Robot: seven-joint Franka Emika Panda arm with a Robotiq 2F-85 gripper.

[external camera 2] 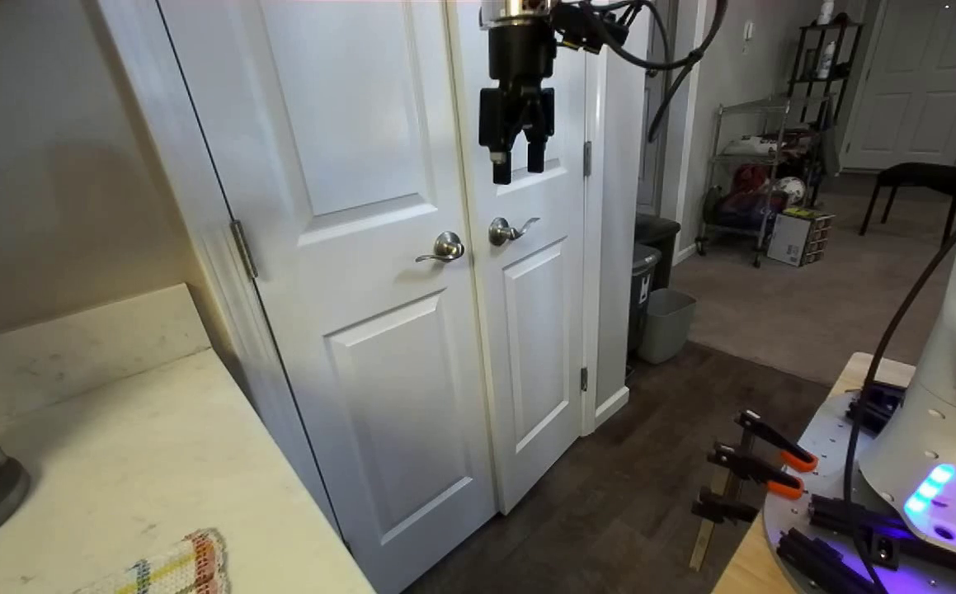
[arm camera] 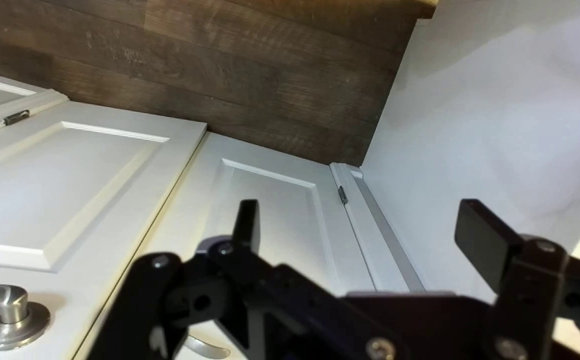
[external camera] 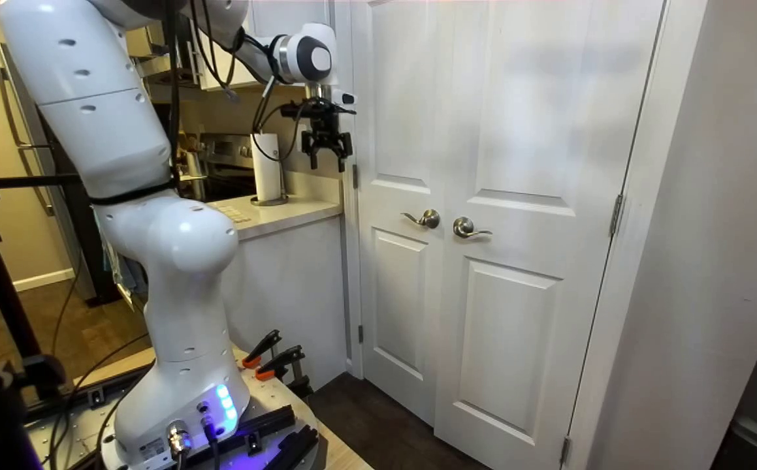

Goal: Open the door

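Shown to you in an exterior view only: a steel-fronted refrigerator (external camera: 29,117) and a black-and-steel stove (external camera: 228,151), behind a pale stone-look bench (external camera: 300,210). Shown in an exterior view only: a metal wire shelf rack (external camera 2: 748,158) and a black chair (external camera 2: 923,177). Wrist view, upside down: a dark brown plank floor (arm camera: 219,70) at top; beneath it, the lower part of the tall white two-panel door (arm camera: 282,215), its satin-silver lever handle (arm camera: 207,348) mostly hidden behind your black two-fingered tool (arm camera: 362,215). Arm: your white jointed arm (external camera: 182,235), rising, leaning back, then carrying its forearm out toward the door, wrist bent so the tool points straight down. Tool: apart from the door, fingers (arm camera: 485,245) spread wide, the tips showing higher than the handle in both exterior views. Door: nearest the bench, left of the matching white leaf (external camera: 528,163) in both exterior views; seemingly shut; satin-silver hinges (external camera 2: 244,248) on its left edge. Long axis: vertical. Panelled face: turned toward your arm. Handle: near the right edge, nearly level, tip pointing left toward the hinges.
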